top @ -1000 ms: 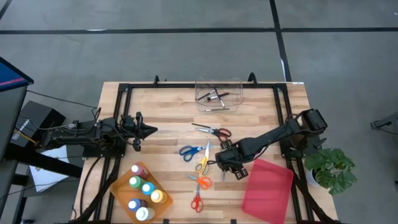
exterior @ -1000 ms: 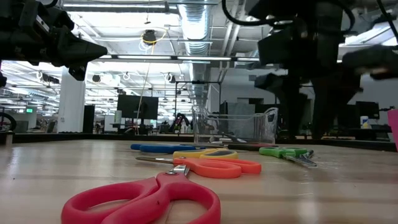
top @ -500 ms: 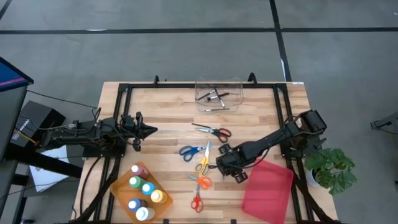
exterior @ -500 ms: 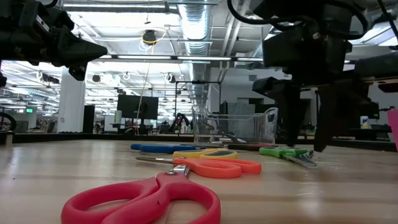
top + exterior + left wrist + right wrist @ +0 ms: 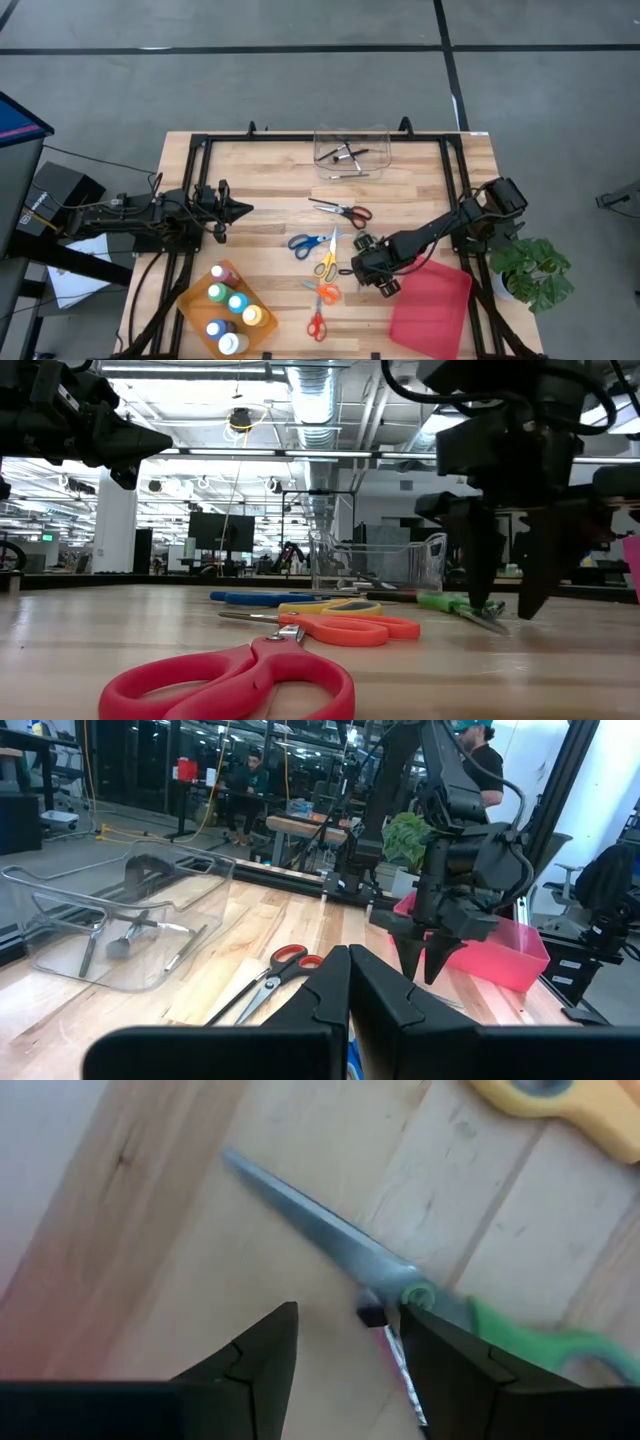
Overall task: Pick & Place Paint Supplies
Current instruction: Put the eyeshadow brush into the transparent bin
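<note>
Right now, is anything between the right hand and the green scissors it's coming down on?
Nothing visible. The right hand, open, hangs directly over the green scissors, fingers either side of the pivot. The yellow scissors lie beside them, clear of the fingers.

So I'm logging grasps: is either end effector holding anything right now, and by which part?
Nothing is held. The right end effector stands open over the green scissors near their pivot; the left end effector is shut, holding nothing.

My overhead looks straight down, low cam level across table (image 5: pixel 90 650), wrist cams close, all sharing the scissors (image 5: pixel 330 627).
</note>
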Available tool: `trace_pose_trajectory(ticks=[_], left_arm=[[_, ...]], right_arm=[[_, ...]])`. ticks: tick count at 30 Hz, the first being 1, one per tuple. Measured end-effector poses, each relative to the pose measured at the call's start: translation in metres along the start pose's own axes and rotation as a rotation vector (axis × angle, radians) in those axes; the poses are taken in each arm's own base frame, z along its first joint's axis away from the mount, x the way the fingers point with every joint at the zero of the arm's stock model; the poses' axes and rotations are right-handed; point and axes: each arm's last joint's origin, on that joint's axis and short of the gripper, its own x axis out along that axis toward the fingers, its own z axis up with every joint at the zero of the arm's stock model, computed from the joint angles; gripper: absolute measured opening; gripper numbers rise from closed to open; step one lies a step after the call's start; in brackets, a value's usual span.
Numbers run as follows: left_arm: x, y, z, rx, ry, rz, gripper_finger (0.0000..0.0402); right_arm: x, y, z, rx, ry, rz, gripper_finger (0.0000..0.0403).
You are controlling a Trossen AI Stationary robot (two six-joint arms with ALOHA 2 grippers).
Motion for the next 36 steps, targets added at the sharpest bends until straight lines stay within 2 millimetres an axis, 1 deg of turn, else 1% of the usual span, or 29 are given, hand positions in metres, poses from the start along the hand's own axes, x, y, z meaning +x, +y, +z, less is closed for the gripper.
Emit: trace_pose_trajectory(ticks=[6, 13, 18, 25, 32, 36], left_arm=[[0.0, 0.0, 0.0, 0.0, 0.0, 0.0, 0.0], [0.0, 0.0, 0.0, 0.0, 0.0, 0.0, 0.0], [0.0, 0.0, 0.0, 0.0, 0.001, 0.0, 0.0], [0.0, 0.0, 0.0, 0.0, 0.0, 0.0, 0.0], [0.0, 0.0, 0.0, 0.0, 0.0, 0.0, 0.0], [0.0, 0.0, 0.0, 0.0, 0.0, 0.0, 0.0]], right_arm=[[0.001, 0.007, -0.002, 0.033, 0.015, 0.008, 0.0172], [0.0, 0.015, -0.004, 0.006, 0.031, 0.017, 0.0146], [-0.001, 0.016, -0.005, -0.033, 0.044, 0.024, 0.0131], [-0.001, 0.015, -0.005, -0.109, 0.044, 0.029, 0.0123], [0.0, 0.009, -0.006, -0.1, 0.049, 0.024, 0.0121], [0.0, 0.008, -0.007, -0.097, 0.052, 0.026, 0.0102]])
